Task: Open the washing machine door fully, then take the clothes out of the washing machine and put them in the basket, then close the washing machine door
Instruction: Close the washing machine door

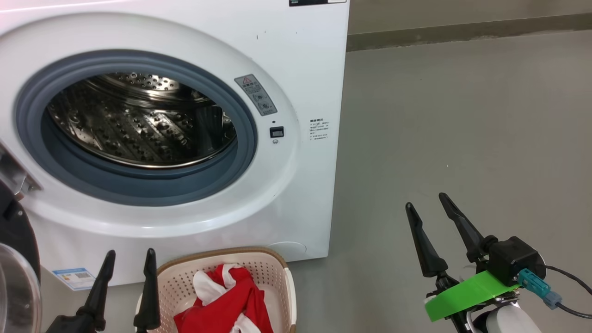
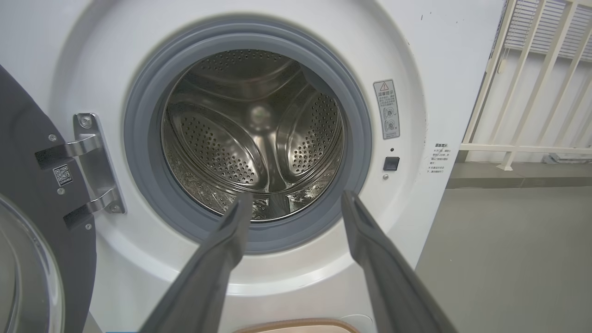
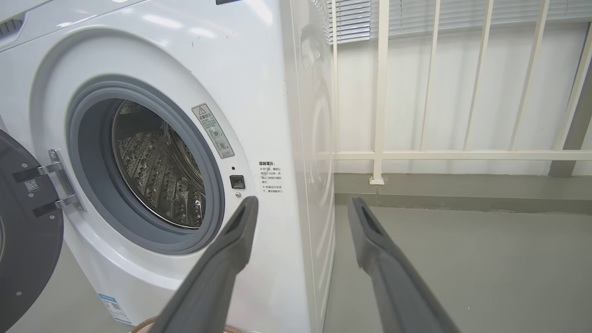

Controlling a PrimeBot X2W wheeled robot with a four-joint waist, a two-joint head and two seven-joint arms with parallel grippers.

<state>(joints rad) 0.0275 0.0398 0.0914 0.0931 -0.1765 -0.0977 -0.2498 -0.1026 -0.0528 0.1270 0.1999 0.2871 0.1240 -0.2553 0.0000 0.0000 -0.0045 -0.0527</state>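
Note:
The white washing machine (image 1: 296, 60) stands with its steel drum (image 1: 138, 120) bare of fabric. Its black door (image 1: 18, 259) hangs swung open at the left, also seen as the door (image 2: 27, 194) on its hinges. On the floor before the machine sits the cream basket (image 1: 273, 277) holding the red and white clothes (image 1: 231, 300). My left gripper (image 1: 130, 259) is open, just left of the basket, its fingers (image 2: 222, 249) pointing at the drum mouth. My right gripper (image 1: 428, 202) is open over the floor, right of the machine, holding nothing.
Grey floor (image 1: 462, 138) stretches to the right of the machine. A cream railing (image 3: 379, 92) and a low kerb (image 3: 462, 189) run behind. The open door's hinge bracket (image 2: 92, 162) juts out at the left of the opening.

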